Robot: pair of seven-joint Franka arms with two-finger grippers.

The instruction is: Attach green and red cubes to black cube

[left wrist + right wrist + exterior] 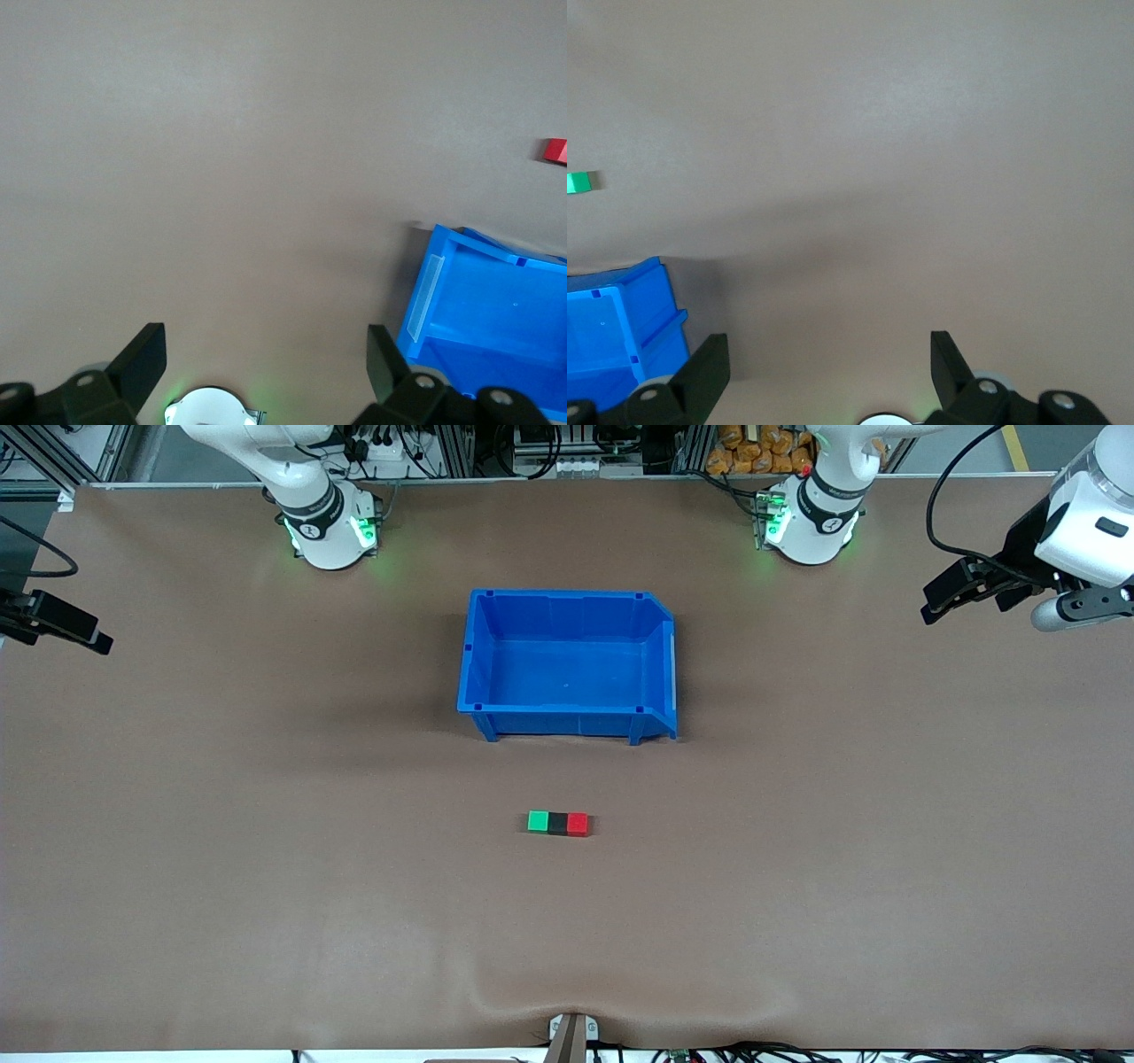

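Note:
The green cube (538, 821), the black cube (557, 823) and the red cube (578, 824) lie touching in one row on the brown table, the black one in the middle, nearer to the front camera than the blue bin. The left wrist view catches only the red cube (555, 150), and the right wrist view only the green cube (580, 182). My left gripper (952, 593) (264, 354) hangs open and empty over the left arm's end of the table. My right gripper (66, 624) (828, 363) hangs open and empty over the right arm's end.
An empty blue bin (567, 593) (425, 292) (620, 274) stands mid-table between the arm bases and the cubes. The right arm's base (328, 527) and the left arm's base (811, 522) stand at the table's edge farthest from the front camera. The cloth wrinkles near the front edge (567, 1001).

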